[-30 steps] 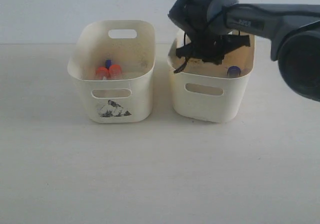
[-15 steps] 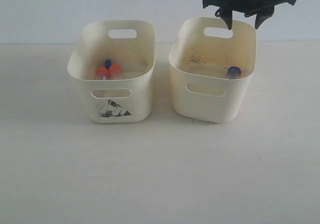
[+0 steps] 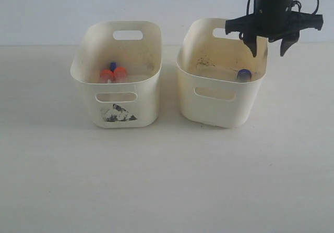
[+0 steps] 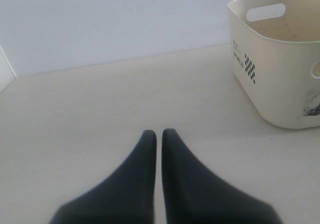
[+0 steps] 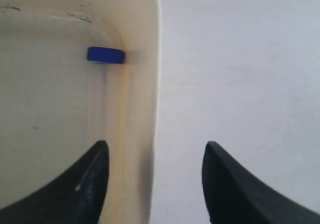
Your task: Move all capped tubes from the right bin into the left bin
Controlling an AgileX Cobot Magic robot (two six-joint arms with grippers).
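Blue-capped tube (image 3: 243, 75) is noted below the right gripper (image 3: 269, 49), jaws spread empty astride the right bin (image 3: 219, 110) wall.

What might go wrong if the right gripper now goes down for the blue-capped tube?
1. The open right gripper straddles the side wall of the right bin, so a straight descent may strike the rim and shove or tip the bin.
2. The blue-capped tube lies close to that wall, leaving a finger little room.
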